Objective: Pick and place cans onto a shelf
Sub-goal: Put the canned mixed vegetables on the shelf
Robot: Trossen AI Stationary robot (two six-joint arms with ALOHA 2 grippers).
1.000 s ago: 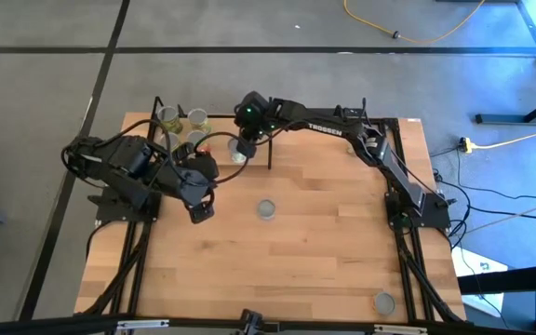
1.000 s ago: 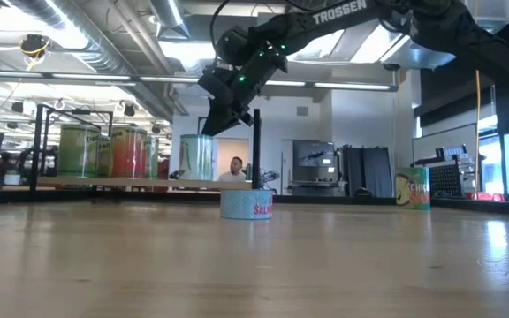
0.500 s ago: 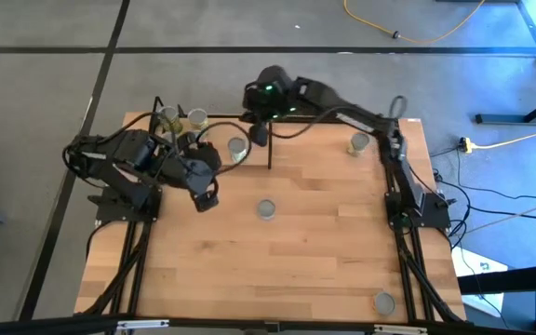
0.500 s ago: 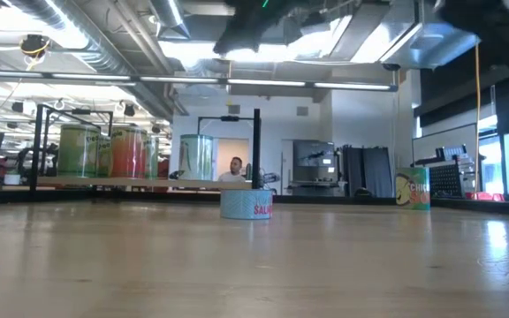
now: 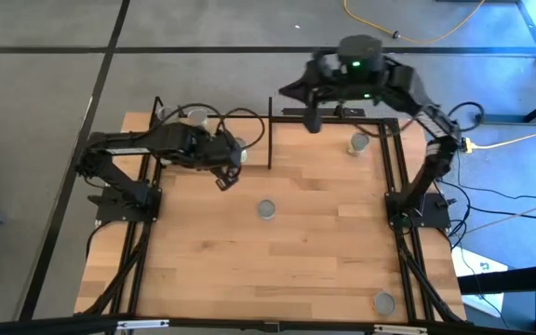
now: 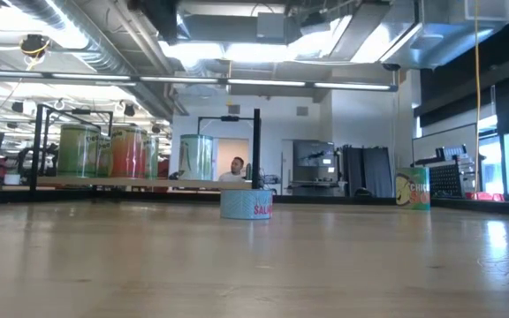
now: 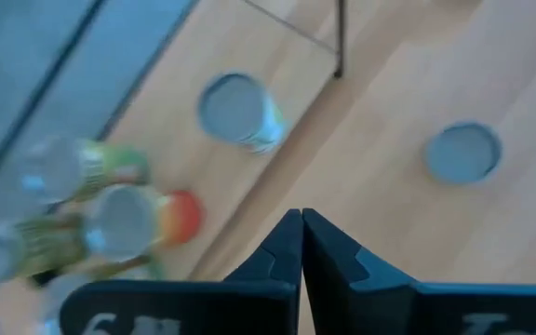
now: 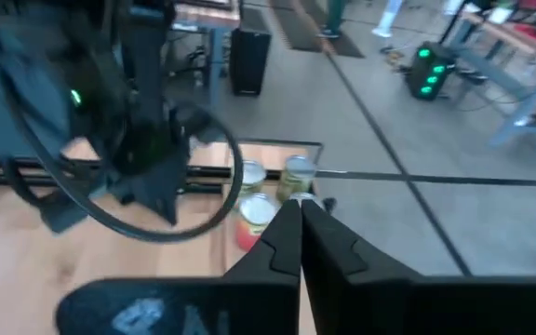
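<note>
Since a second ago the right arm has drawn up and back from the shelf. Its right pincer [image 5: 313, 119] now hangs clenched and empty over the far edge of the light-wood worktop [image 5: 277, 270], well apart from every can. The left pincer [image 5: 223, 179] has reached toward the shelf and is also clenched on nothing.

Nearest us, one silvery-topped tin [image 5: 383, 301] stands by the worktop's front edge; only the high view shows it. A low grey-blue tin [image 6: 246, 204] stands mid-worktop. Beyond it is the small light-wood shelf with black metal posts [image 6: 140, 183]. On it, a pale silvery-topped can [image 6: 196, 157] stands just beside the left pincer. Farther left on the shelf are a red-orange can [image 6: 129, 152] and a green-yellow can [image 6: 78, 150]. A yellow-green tin [image 6: 413, 188] stands apart at the right. The low view shows only the left pincer, and a person [image 6: 236, 168] shows in the room behind.
</note>
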